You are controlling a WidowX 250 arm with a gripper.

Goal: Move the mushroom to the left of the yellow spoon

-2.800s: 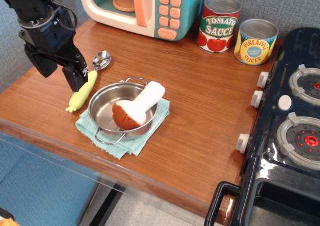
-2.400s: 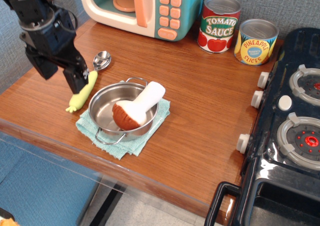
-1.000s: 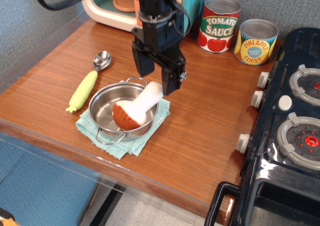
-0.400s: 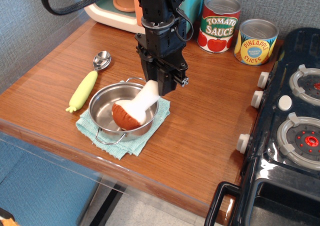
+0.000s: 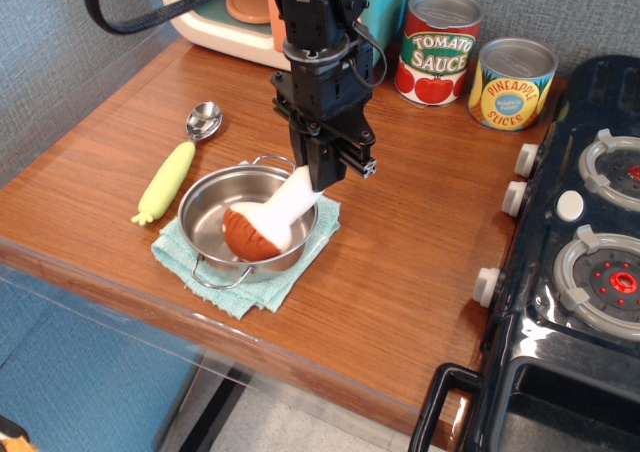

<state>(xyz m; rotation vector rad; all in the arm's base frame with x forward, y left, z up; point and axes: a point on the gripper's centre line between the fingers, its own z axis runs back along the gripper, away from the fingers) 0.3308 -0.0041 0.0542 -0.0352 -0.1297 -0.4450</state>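
Observation:
The mushroom lies in the steel pan, its reddish-brown cap low at the front and its white stem pointing up and right. My gripper has come down on the top end of the stem and its black fingers are shut on it. The cap seems slightly raised off the pan floor. The yellow spoon lies on the wooden counter left of the pan, with its silver bowl at the far end and its yellow-green handle pointing toward the front.
The pan sits on a teal cloth. A toy microwave stands at the back. A tomato sauce can and a pineapple can stand at the back right. A toy stove fills the right side.
My gripper moved from beside the spoon at the left over to the pan, came down on the mushroom's stem and shut on it. The mushroom has tilted and shifted slightly.

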